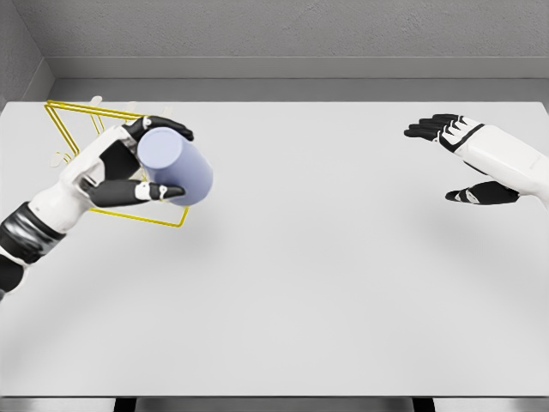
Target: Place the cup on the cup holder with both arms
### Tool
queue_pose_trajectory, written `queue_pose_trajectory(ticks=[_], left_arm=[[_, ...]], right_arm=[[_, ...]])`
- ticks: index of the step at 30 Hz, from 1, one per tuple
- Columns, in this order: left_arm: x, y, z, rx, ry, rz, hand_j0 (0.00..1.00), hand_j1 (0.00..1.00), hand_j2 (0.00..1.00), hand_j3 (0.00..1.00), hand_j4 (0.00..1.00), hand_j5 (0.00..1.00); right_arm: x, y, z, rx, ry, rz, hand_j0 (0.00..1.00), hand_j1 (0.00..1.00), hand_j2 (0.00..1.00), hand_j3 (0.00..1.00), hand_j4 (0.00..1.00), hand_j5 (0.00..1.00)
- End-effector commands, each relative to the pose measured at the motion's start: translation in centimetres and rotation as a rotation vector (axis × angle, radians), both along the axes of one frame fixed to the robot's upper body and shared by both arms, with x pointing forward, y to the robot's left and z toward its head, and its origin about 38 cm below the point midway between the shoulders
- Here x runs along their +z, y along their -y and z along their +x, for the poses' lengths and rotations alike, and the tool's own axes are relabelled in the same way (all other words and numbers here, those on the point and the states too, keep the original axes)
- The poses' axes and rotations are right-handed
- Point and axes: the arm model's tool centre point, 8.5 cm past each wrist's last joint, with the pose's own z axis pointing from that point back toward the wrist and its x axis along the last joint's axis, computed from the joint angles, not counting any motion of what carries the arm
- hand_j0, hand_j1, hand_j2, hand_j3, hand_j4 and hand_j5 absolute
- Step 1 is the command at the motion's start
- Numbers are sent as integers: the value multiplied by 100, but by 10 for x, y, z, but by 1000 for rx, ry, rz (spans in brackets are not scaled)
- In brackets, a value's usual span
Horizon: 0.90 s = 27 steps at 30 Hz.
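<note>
Sideways, cup [176, 166] in left hand [129, 167] points lower right

Bright, even, diffuse light w/ no visible source; the white desk [326, 292] reads near-uniform, no glare or hot spots, and the grey back wall [292, 30] is a bit darker w/ fine grain texture. Shadows very soft: faint grey smudge on the desk below the left hand [129, 167] and cup [176, 167], barely any under the right hand [467, 159]. Render is sharp edge to edge, no motion blur or defocus, straight lines stay straight at the borders.
</note>
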Motion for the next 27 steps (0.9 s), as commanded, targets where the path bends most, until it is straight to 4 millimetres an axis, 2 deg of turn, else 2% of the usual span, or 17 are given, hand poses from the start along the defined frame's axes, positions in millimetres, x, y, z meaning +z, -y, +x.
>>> queue_pose_trajectory(ticks=[1,6,12,27], left_arm=[[3,-4,0,7,-6,-14,64,64,64,64,64,64],[7,-12,1,20,-9,-13,65,65,65,65,65,65],[-2,-17,0,35,-38,-8,65,65,65,65,65,65],[-7,-29,8,82,-61,-25,66,66,66,66,66,66]], right_arm=[[1,0,0,-1,-1,7,100,100,100,100,100,100],[0,0,0,0,-1,9,100,100,100,100,100,100],[0,0,0,0,-1,9,100,100,100,100,100,100],[1,0,-1,3,-4,22,100,100,100,100,100,100]])
